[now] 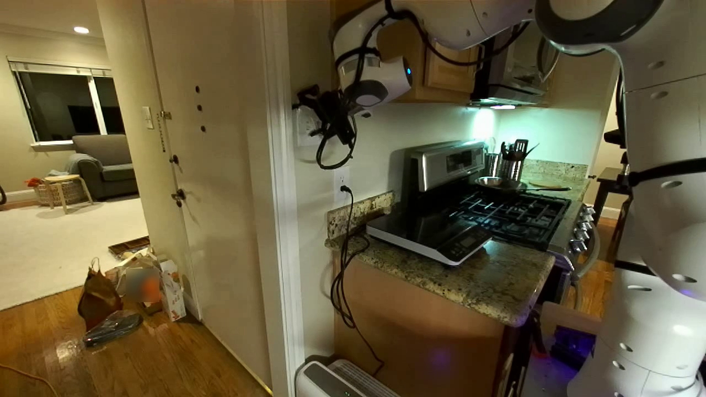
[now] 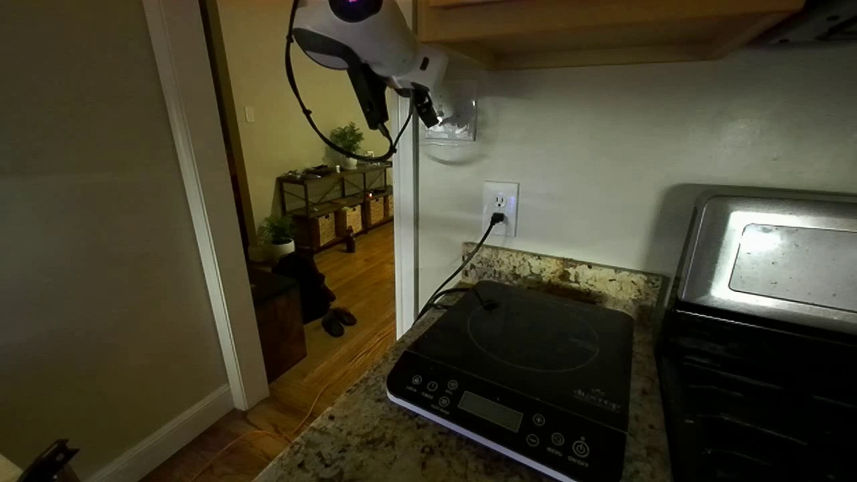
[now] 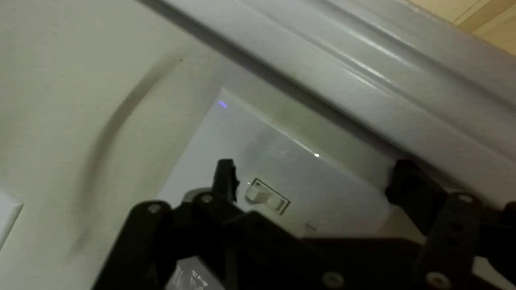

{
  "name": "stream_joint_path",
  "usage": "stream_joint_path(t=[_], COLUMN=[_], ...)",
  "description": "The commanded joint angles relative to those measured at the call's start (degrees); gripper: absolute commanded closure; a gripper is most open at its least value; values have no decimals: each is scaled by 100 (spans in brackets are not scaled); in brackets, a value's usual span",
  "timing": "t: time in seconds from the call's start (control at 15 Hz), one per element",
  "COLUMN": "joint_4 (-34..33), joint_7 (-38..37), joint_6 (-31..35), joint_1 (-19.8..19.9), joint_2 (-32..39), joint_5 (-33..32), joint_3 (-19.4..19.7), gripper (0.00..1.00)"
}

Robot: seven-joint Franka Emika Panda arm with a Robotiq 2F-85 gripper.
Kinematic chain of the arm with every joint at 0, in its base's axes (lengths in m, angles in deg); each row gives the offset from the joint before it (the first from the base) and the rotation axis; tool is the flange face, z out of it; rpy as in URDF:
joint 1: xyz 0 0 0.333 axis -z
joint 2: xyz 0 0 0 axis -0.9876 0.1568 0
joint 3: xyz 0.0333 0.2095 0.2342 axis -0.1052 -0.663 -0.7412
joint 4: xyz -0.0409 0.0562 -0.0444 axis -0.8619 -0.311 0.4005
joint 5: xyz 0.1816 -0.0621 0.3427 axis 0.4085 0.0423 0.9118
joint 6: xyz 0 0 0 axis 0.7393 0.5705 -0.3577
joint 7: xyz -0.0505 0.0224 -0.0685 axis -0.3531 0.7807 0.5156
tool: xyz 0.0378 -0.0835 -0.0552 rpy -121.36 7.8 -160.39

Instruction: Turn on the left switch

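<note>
The pale wall plate (image 3: 274, 149) fills the middle of the wrist view, and it also shows in both exterior views (image 1: 306, 135) (image 2: 462, 119). The left switch (image 3: 264, 196) is a small white toggle in a thin dark-edged slot, on the plate's side nearer the door trim. Its nub leans toward the slot's upper-left end in the wrist view. My gripper (image 3: 316, 186) is open and empty in front of the plate. One finger is close beside the nub; contact cannot be told. The other finger is near the plate's edge by the trim. My gripper hides the plate's lower part.
White door trim (image 3: 322, 60) runs close beside the plate. Shiny clear material (image 3: 195, 278) lies on the plate behind the gripper. An outlet plate (image 2: 501, 193) with a plugged cord sits lower right. Below are the cooktop (image 2: 522, 335) and counter; a wooden cabinet (image 2: 602, 40) hangs above.
</note>
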Motion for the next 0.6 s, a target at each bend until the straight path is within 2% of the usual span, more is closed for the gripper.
stream_joint_path(t=[0.0, 0.53], joint_4=[-123, -314], joint_7=[-102, -173], joint_6=[-84, -103], joint_1=[26, 49], joint_2=[13, 225], joint_5=[-24, -125], joint_3=[6, 34], gripper=[0, 0])
